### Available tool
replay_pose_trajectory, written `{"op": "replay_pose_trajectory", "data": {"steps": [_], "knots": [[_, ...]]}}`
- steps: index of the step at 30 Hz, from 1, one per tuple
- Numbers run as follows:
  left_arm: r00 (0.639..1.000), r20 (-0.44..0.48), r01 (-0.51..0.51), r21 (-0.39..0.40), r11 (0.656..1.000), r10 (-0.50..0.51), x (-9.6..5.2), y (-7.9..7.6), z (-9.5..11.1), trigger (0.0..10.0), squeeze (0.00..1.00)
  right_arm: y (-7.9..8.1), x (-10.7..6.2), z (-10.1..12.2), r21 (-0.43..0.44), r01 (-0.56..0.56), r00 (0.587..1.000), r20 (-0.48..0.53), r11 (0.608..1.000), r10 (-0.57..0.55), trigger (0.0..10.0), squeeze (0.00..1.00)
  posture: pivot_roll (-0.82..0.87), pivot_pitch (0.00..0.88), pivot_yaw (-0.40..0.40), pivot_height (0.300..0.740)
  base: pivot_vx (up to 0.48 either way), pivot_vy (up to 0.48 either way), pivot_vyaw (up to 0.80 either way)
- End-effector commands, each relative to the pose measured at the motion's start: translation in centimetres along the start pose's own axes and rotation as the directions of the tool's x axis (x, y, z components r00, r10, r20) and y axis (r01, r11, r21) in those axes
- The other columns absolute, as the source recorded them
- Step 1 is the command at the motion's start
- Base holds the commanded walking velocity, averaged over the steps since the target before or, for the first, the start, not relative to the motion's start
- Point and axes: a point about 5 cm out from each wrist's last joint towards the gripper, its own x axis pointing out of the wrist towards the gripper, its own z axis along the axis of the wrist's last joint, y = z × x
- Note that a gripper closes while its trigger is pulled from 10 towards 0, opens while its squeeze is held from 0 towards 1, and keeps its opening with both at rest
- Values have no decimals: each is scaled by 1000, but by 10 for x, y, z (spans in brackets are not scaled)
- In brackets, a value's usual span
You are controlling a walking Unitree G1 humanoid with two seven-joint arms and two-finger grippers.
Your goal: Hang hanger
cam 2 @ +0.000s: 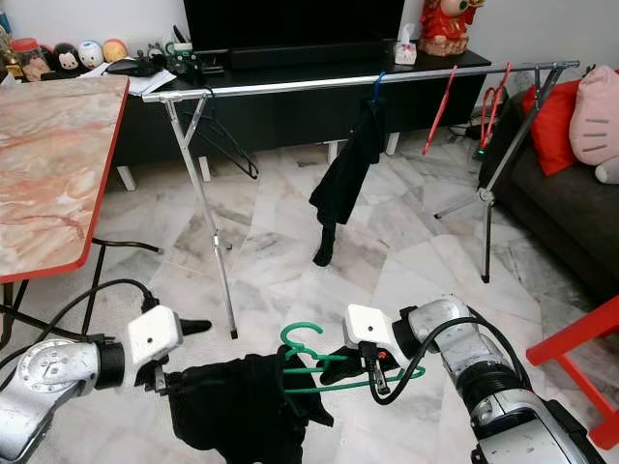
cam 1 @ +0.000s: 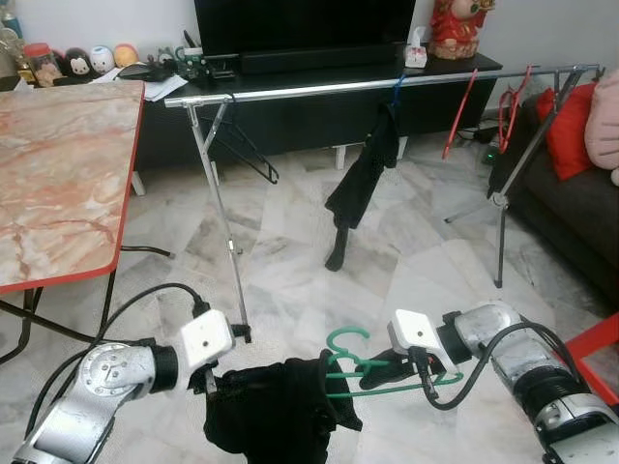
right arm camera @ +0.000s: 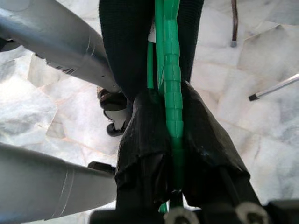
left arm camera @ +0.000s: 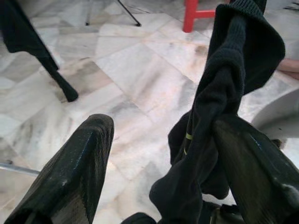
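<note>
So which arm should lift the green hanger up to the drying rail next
Right. The right gripper is shut on the green hanger, whose hook is free and points up. The left gripper is open at the black garment draped on it. The rail stands ahead across the floor.

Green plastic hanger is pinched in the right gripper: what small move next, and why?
Probably lift the green plastic hanger toward the silver rail: the right gripper clamps it low, the black garment is already on, and the left gripper is open around the cloth.
</note>
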Motion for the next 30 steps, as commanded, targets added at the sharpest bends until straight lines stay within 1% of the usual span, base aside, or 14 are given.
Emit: {"op": "replay_pose_trajectory", "data": {"steps": [1,6,7,8,9,13,16,20,22,23,25,27,28,30], "knots": [[998,35,-52,13,999,52,0,7,5,10000,1000,-3,-1,2,11,60,997,47,998,-61,0,0,-63,0,-11,740,0,0,0],[985,84,-155,14,988,153,3,12,9,10000,1000,-10,0,5,22,160,983,84,987,-162,0,0,-66,0,-11,740,0,0,0],[962,111,-252,18,968,249,3,18,12,10000,204,-13,0,6,37,230,967,100,972,-233,0,0,-65,0,-13,740,0,0,0],[949,125,-293,12,956,289,4,21,14,10000,204,-15,-1,6,47,264,958,106,963,-267,0,0,-66,0,-14,740,0,0,0],[936,135,-328,5,945,324,4,24,15,10000,0,-16,-1,6,50,292,948,114,955,-296,0,0,-67,0,-13,740,0,0,0],[888,157,-433,-32,901,432,8,29,18,10000,0,-26,-1,9,111,445,879,135,889,-457,0,0,-68,0,-12,740,0,0,0],[881,158,-447,-38,894,447,11,27,17,10000,0,-27,1,9,109,473,863,142,874,-485,0,0,-70,0,-14,740,0,0,0],[848,158,-504,-63,862,507,16,26,16,10000,0,-32,2,7,144,580,795,112,802,-595,0,0,-68,0,-14,740,0,0,0],[844,159,-509,-64,858,513,17,26,16,10000,0,-33,2,7,144,586,791,112,797,-602,0,0,-68,0,-14,740,0,0,0],[837,162,-517,-78,853,522,20,24,16,10000,0,-36,2,10,169,614,763,123,771,-635,0,0,-67,0,-13,740,0,0,0],[833,159,-522,-88,848,529,22,22,16,10000,0,-37,2,12,182,626,748,132,758,-650,0,0,-69,0,-11,740,0,0,0],[865,123,-472,-134,872,487,32,11,11,10000,0,-40,7,19,185,632,739,146,752,-657,0,0,-72,0,-8,740,0,0,0],[906,94,-396,-149,906,412,39,-2,8,10000,0,-40,12,22,178,626,745,151,760,-649,0,0,-72,0,-10,740,0,0,0],[951,68,-288,-173,942,303,48,-20,4,10000,0,-40,18,25,169,615,755,158,771,-637,0,0,-67,0,-13,740,0,0,0]]}}
